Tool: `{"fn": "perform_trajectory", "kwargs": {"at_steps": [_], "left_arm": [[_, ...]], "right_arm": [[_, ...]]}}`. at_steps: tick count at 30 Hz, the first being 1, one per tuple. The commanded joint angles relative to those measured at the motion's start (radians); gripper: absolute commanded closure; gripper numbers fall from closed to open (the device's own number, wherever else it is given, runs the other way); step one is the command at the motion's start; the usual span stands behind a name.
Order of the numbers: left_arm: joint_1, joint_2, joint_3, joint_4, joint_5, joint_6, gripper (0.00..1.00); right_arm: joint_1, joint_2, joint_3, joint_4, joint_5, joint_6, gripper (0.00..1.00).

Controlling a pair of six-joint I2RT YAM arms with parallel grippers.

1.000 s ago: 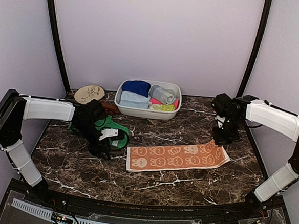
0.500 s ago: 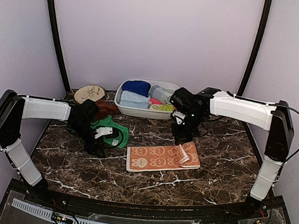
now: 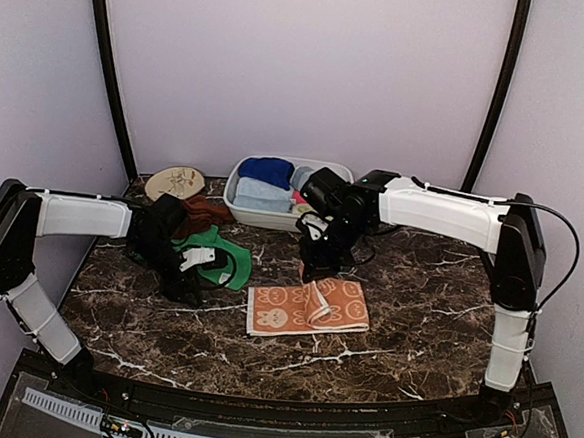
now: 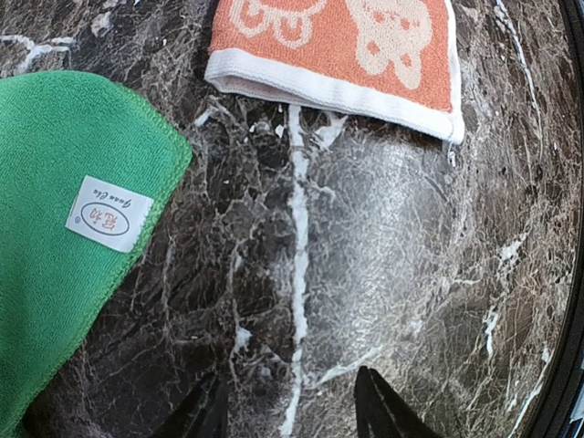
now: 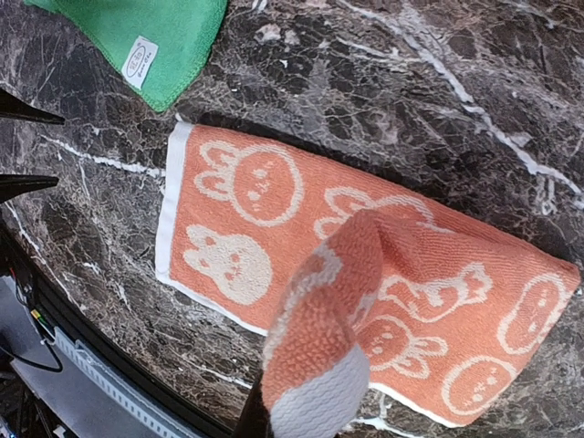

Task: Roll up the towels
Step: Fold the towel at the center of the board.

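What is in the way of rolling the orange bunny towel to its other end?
Nothing visible. The right gripper pinches one end of the orange bunny-print cloth towel; the rest lies flat and bare. The bright green cloth towel lies beyond its far corner, apart.

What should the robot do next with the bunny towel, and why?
Probably move the pinched end a bit toward the towel's flat left end, laying it over. The right gripper is shut on the lifted end of the orange towel. That end is only folded over about halfway, and the left part lies flat and unrolled, so the roll isn't finished.
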Motion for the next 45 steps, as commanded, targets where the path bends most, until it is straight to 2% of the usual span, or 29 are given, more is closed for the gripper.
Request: {"fn": "perform_trajectory", "kwargs": {"at_steps": [1, 16, 25, 32, 45], "left_arm": [[0.008, -0.038, -0.027, 0.005, -0.007, 0.004, 0.51], [0.007, -0.036, -0.027, 0.019, -0.012, -0.003, 0.51], [0.007, -0.045, -0.046, 0.049, -0.004, -0.004, 0.51], [0.003, -0.027, -0.029, 0.071, 0.033, -0.025, 0.52], [0.002, -0.042, -0.059, 0.079, 0.004, -0.019, 0.52]], "right_arm": [[0.016, 0.042, 0.047, 0.032, -0.047, 0.013, 1.00], [0.037, 0.154, 0.101, 0.168, -0.192, 0.056, 1.00], [0.037, 0.138, 0.143, 0.080, -0.134, 0.036, 1.00], [0.040, 0.072, 0.087, 0.079, -0.123, 0.046, 1.00], [0.089, 0.192, 0.180, 0.137, -0.192, 0.075, 1.00]]}}
